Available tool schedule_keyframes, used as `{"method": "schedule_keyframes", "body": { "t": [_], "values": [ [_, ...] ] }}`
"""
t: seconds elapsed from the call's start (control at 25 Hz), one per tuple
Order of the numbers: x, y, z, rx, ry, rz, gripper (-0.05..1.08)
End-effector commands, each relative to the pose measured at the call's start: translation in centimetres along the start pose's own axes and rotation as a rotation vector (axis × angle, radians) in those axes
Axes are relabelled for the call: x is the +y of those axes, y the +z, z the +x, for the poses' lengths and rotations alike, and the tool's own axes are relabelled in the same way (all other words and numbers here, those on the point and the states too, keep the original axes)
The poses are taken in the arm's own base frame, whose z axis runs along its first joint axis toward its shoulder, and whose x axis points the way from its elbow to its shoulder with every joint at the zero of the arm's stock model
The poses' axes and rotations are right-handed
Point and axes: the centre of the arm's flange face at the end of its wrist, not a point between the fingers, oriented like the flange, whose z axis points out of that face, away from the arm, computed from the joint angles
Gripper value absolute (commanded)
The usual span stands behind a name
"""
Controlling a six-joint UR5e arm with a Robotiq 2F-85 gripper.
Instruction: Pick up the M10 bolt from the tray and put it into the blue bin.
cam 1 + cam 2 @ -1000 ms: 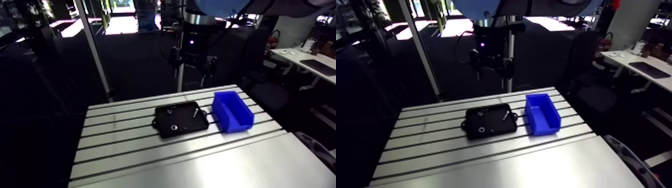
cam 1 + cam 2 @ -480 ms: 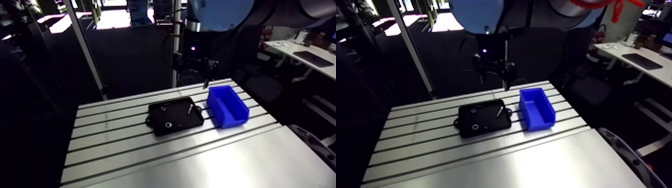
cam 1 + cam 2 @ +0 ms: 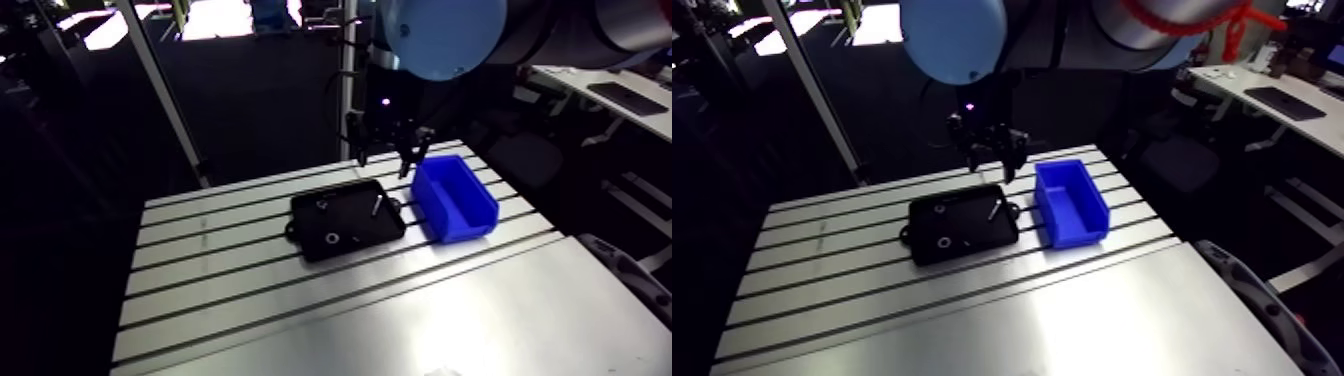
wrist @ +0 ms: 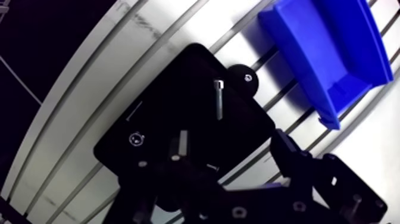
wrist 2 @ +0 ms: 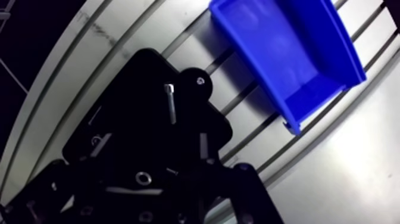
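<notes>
A black tray lies on the slotted table, with the blue bin close beside its handle end. A long silver bolt rests in the tray near the round handle knob. In the arm view my gripper hangs above the far edge of the tray, near the bolt and the bin. The wrist view shows the gripper open, with nothing between its fingers. The bolt lies ahead of them.
The tray also holds a small washer-like ring, a short hex piece and a tiny part. The aluminium table spreads wide towards the near side. A metal post stands behind its back left corner.
The arm view has shifted with the arm. My gripper has come down closer to the far edge of the tray. Tray, bolt and bin have stayed where they were.
</notes>
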Motion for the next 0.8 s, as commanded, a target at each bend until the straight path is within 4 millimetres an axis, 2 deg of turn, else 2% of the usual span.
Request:
{"method": "schedule_keyframes", "body": {
  "t": [0.04,0.8],
  "values": [
    [-0.1,1.1,0.1,0.007,0.002,0.003,0.34],
    [0.1,5.4,-0.4,-0.009,0.0,-0.006,0.5]
  ]
}}
